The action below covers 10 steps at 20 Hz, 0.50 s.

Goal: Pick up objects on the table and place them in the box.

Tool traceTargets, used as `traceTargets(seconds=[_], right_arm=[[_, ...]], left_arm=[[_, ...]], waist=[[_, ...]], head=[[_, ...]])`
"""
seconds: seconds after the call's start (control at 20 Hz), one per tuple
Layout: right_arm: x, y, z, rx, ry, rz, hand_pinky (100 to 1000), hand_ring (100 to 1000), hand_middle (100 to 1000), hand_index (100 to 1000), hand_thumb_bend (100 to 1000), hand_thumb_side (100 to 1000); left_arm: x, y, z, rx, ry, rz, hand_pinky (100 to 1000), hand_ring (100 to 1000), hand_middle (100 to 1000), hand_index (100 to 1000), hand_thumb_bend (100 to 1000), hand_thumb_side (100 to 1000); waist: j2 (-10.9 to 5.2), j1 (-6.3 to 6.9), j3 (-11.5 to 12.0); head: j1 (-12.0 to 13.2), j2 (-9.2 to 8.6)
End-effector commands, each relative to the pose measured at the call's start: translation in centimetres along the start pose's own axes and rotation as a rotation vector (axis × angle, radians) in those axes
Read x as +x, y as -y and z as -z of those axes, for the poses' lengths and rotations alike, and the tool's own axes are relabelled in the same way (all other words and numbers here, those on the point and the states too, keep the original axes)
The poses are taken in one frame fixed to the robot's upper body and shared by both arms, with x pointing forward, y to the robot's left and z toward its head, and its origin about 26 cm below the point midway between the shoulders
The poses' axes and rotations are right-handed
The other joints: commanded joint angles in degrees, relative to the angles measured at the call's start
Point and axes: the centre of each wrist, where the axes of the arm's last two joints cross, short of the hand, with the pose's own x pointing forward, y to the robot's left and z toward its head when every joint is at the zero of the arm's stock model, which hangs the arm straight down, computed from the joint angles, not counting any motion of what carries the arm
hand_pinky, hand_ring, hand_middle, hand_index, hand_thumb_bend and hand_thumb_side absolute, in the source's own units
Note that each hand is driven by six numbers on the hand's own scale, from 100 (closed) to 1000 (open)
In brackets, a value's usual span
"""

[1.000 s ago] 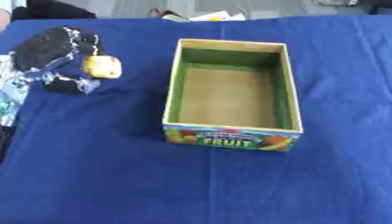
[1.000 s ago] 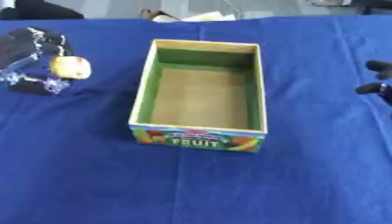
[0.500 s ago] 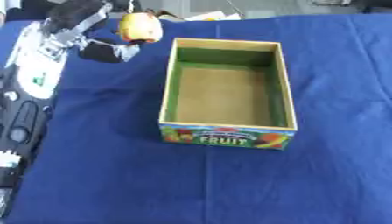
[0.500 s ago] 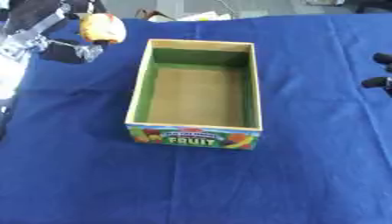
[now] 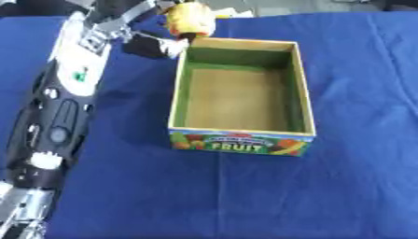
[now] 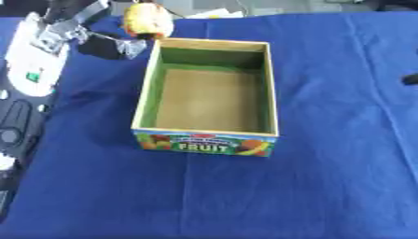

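Left robot hand [image 5: 151,25] is up off the blue-clothed bench [image 5: 245,196], fingers curled round a small yellow fruit-shaped object with a reddish blush [image 5: 189,18], and it's hanging just at the far left corner of the open cardboard box with green inner walls and a "FRUIT" label on its front [image 5: 241,140]. The fruit sits above the box's far rim rather than over the brown floor inside, so by my reading it isn't yet lined up for a drop. The box itself looks empty. Right robot hand [image 6: 410,79] shows only as a dark sliver at the view's edge, well to the right of the box, and whether its fingers are open or curled I can't tell.

Here's the danger: let go from this spot and the fruit could clip the rim and roll off behind the box. Coming in low could also knock the fingers against the far wall and shove the light box askew.
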Motion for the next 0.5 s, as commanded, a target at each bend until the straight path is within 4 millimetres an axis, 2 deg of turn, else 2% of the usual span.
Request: traceTargets(seconds=[0.05,0.5], right_arm=[[0.8,-0.2,0.8,0.005,0.037,0.016,561,769,519,863,100,1000],[0.8,-0.7,1.3,0.017,0.035,0.043,561,771,518,866,100,1000]], left_arm=[[-0.2,-0.1,0.9,-0.061,0.029,0.03,584,582,505,555,100,268],[-1.0,3.6,1.3,-0.25,0.092,0.012,556,561,483,577,100,315]], waist=[[-0.82,-0.19,-0.3],[-0.26,-0.02,-0.9]], head=[[1.3,-0.59],[2.2,-1.31]])
